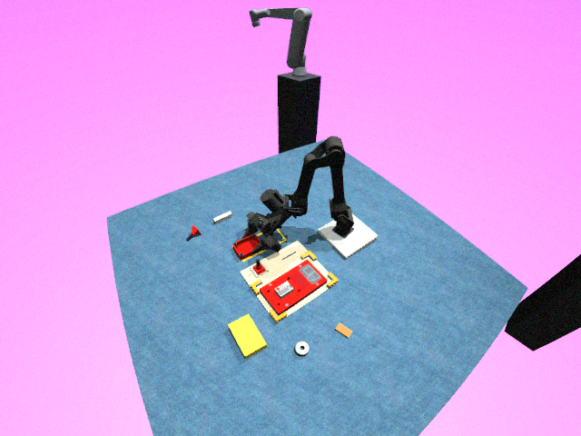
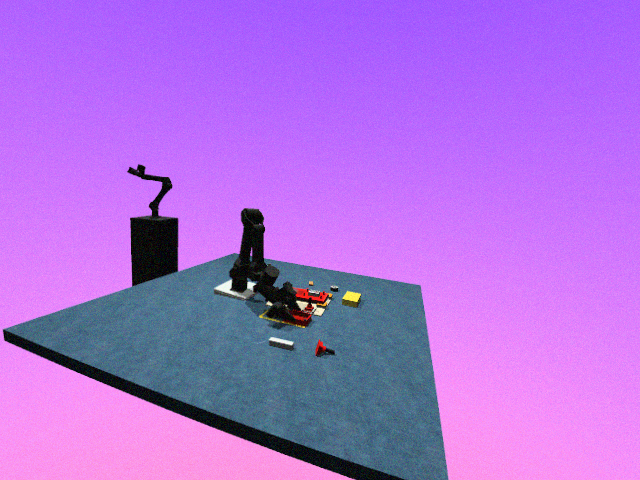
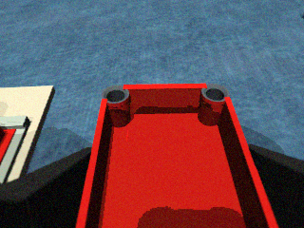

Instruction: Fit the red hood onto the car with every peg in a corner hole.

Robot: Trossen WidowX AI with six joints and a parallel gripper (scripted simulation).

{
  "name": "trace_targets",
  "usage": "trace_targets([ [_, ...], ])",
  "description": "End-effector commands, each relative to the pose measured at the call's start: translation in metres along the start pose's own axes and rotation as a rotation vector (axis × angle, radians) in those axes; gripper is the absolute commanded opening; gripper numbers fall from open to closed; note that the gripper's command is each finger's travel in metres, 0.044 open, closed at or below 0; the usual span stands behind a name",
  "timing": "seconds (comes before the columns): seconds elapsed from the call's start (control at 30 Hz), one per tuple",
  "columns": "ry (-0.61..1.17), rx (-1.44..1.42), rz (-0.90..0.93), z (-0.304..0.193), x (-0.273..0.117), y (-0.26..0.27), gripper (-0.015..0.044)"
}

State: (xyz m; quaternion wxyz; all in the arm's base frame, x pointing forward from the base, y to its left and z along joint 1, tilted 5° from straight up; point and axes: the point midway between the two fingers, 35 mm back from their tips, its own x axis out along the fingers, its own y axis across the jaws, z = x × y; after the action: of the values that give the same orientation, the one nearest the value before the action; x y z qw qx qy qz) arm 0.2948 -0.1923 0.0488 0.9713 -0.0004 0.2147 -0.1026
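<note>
The red hood (image 1: 246,245) (image 2: 302,317) (image 3: 166,133) lies open side up, roof down, at a yellow outline (image 1: 284,235); two corner bosses with holes show at its far end in the wrist view. My gripper (image 1: 262,239) (image 2: 288,308) (image 3: 171,157) is shut on the hood, one finger against each long side wall. The hood's near end is out of the wrist view. The red chassis (image 1: 299,292) (image 2: 305,296) sits in the jig (image 1: 293,249) between yellow corner stops. The grey-white engine block (image 1: 284,289) is on its deck, with small dark pegs around it.
A red piece with a black post (image 1: 258,269) stands on the jig board. A yellow block (image 1: 247,335) (image 2: 351,298), white ring (image 1: 301,354), orange piece (image 1: 343,330), white bar (image 1: 222,217) (image 2: 281,343) and red cone-like piece (image 1: 195,231) (image 2: 320,348) lie around.
</note>
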Motion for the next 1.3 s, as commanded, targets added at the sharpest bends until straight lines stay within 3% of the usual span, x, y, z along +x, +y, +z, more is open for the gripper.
trace_targets([
  [0.0, -0.001, -0.001, 0.0, 0.001, 0.0, 0.0, 0.0249],
  [0.33, -0.001, -0.001, 0.0, 0.016, -0.006, -0.002, 0.0],
  [1.27, -0.001, -0.001, 0.0, 0.064, -0.036, -0.001, 0.0],
])
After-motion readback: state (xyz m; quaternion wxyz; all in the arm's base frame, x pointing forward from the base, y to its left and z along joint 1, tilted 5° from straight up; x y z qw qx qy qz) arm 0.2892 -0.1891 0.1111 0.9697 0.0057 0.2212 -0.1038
